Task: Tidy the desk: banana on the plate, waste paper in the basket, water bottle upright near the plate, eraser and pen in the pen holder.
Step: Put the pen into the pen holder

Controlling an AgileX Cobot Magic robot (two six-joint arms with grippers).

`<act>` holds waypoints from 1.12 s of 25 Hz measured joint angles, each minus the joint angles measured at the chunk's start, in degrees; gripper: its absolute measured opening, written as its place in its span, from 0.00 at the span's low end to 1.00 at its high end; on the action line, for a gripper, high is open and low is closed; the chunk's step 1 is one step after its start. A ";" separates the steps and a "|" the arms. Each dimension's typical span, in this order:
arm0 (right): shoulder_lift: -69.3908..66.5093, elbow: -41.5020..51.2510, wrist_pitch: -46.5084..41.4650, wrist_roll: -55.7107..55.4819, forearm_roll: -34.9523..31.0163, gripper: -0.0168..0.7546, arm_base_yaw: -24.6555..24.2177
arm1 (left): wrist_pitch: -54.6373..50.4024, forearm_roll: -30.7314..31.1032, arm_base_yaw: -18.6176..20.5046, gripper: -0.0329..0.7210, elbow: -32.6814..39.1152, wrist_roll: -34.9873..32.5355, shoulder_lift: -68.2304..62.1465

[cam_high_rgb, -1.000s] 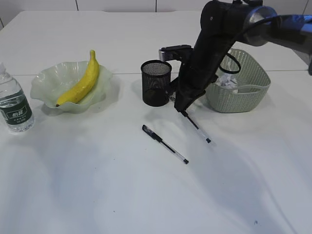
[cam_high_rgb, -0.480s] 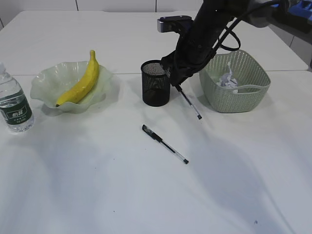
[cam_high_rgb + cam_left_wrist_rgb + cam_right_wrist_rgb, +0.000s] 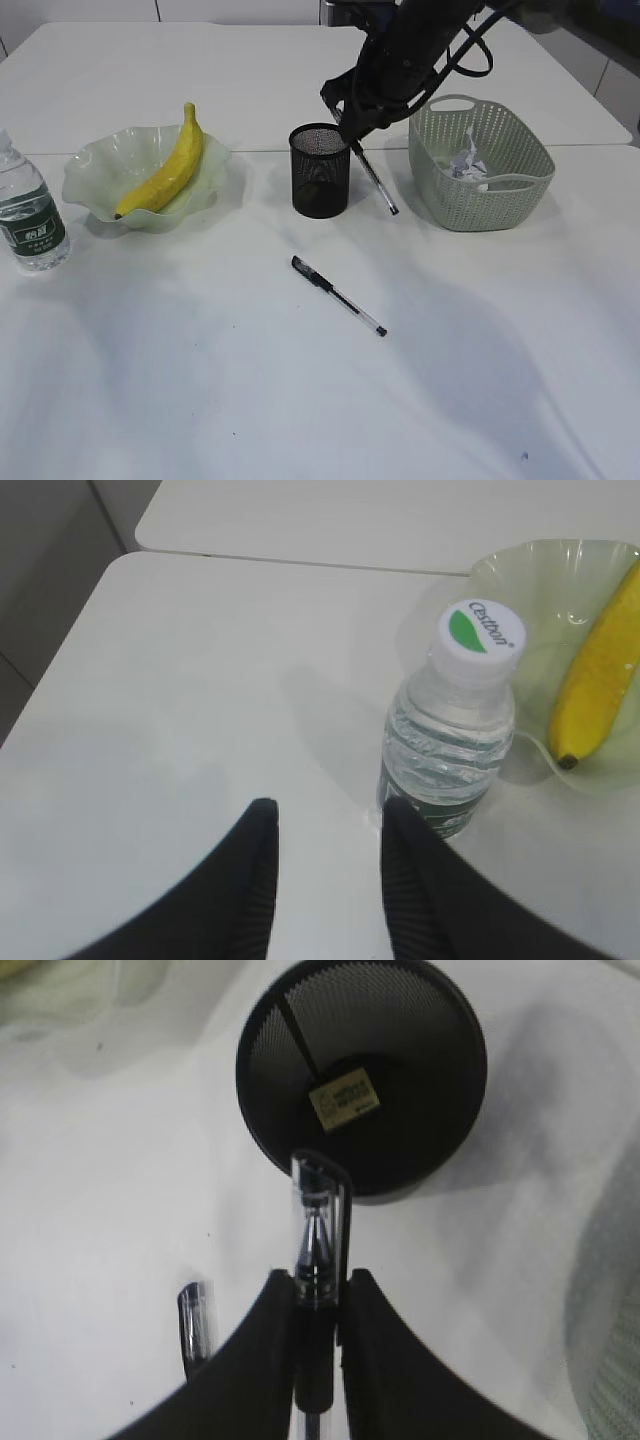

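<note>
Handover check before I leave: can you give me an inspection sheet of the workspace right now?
Surface: white table, bare in front.
Job's things: banana on plate; bottle upright beside it; paper in basket; eraser in pen holder; second pen lying loose.
Clutter: nothing seen.
Grippers: right gripper clamps a pen above the holder; left gripper open, empty.
Cables: loops on right arm.
Surroundings: adjoining white tables.

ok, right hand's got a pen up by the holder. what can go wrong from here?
1. The right hand grips the pen near one end, and it hangs tilted beside the pen holder, not over the opening. It could catch the rim or tip the holder.
2. A slip would drop it back onto the table.
3. A second pen lies on the table, and the arm's return could knock it.
</note>
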State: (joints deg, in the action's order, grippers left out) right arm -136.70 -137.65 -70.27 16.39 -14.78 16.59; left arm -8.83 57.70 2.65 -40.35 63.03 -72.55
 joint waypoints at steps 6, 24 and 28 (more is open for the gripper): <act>0.00 -2.56 8.48 0.00 -3.00 0.15 0.00 | 0.00 -0.01 0.00 0.36 0.00 0.00 0.00; -1.18 -2.58 37.64 -0.03 -6.95 0.15 0.00 | 0.00 0.03 0.00 0.36 0.00 0.00 0.00; -3.16 -2.58 39.29 -0.03 -8.46 0.15 0.00 | 0.00 0.03 0.00 0.36 0.00 0.00 0.00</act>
State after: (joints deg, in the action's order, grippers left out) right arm -139.86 -140.23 -30.98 16.36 -23.25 16.59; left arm -8.83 57.73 2.65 -40.35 63.03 -72.55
